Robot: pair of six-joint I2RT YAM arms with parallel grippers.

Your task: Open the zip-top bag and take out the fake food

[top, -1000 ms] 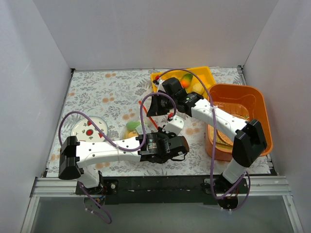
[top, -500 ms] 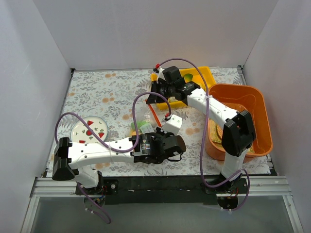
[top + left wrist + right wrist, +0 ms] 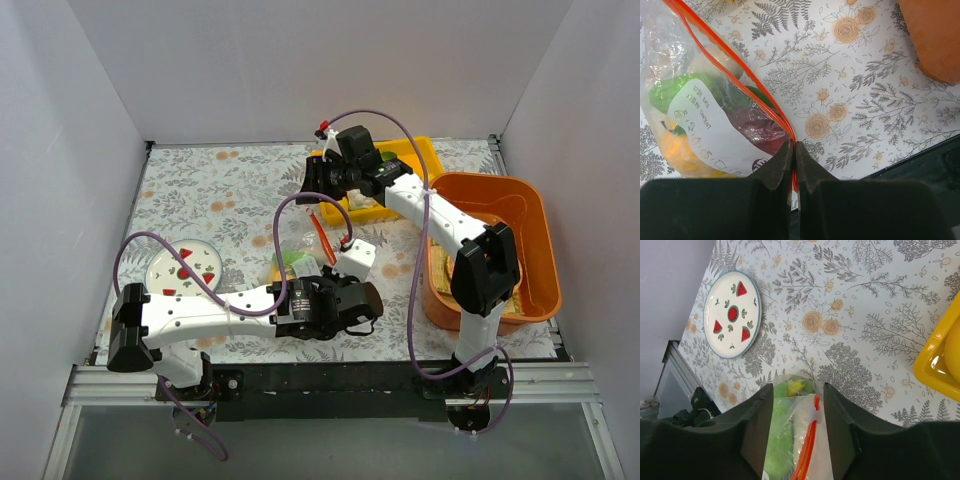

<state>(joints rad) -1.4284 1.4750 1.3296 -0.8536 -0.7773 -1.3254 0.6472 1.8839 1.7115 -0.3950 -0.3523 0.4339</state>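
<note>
The zip-top bag (image 3: 297, 255) lies mid-table, clear plastic with an orange zip strip (image 3: 735, 80). Inside is fake food: a green piece (image 3: 672, 90), a dark red fruit (image 3: 765, 134) and a yellow-orange piece (image 3: 680, 152). My left gripper (image 3: 793, 146) is shut on the near end of the zip strip; it also shows in the top view (image 3: 328, 265). My right gripper (image 3: 797, 388) is open, above the bag's far end (image 3: 790, 440), its fingers either side of the white slider (image 3: 815, 412). It hovers near the yellow tray in the top view (image 3: 315, 192).
A watermelon-pattern plate (image 3: 185, 265) sits at the left, also in the right wrist view (image 3: 732, 315). A yellow tray (image 3: 425, 155) with toy food stands at the back. An orange tub (image 3: 520, 215) stands at the right, close to the right arm.
My right gripper has moved toward the back of the table, away from the left gripper. The left arm barely moved while its gripper stayed shut on the strip.
</note>
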